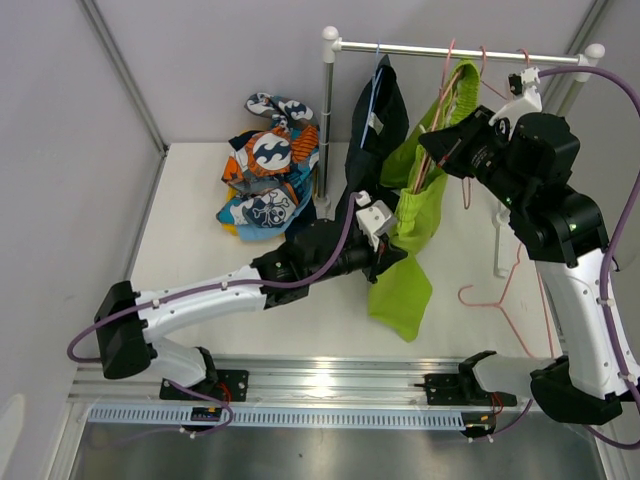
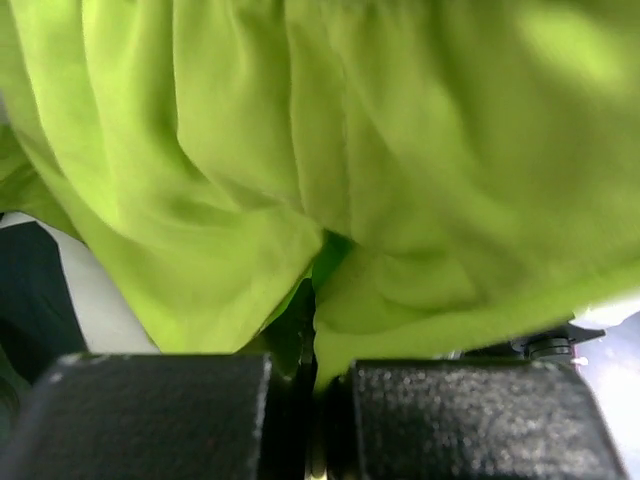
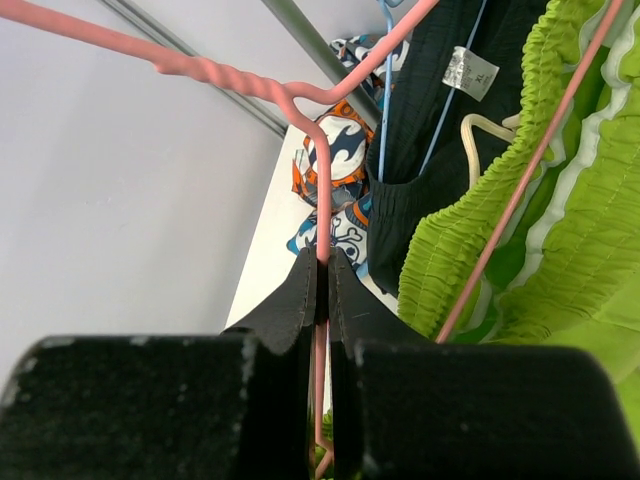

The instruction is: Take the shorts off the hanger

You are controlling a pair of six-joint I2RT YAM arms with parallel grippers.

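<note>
**Lime green shorts [image 1: 405,285] gripped on pink hanger [image 3: 322,190]**

The lime green shorts are draped on the pink hanger just below the rail [image 1: 450,48]. Their lower fabric is pinched in the closed left end effector [image 2: 312,372]. The hanger's wire is clamped by the right end effector [image 3: 322,290]. Dark shorts [image 1: 378,120] are hung alongside, and patterned shorts [image 1: 268,180] are piled on the desk [image 1: 200,250].

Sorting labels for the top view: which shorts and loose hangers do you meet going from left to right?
patterned shorts → dark shorts → lime green shorts → loose pink hanger
</note>
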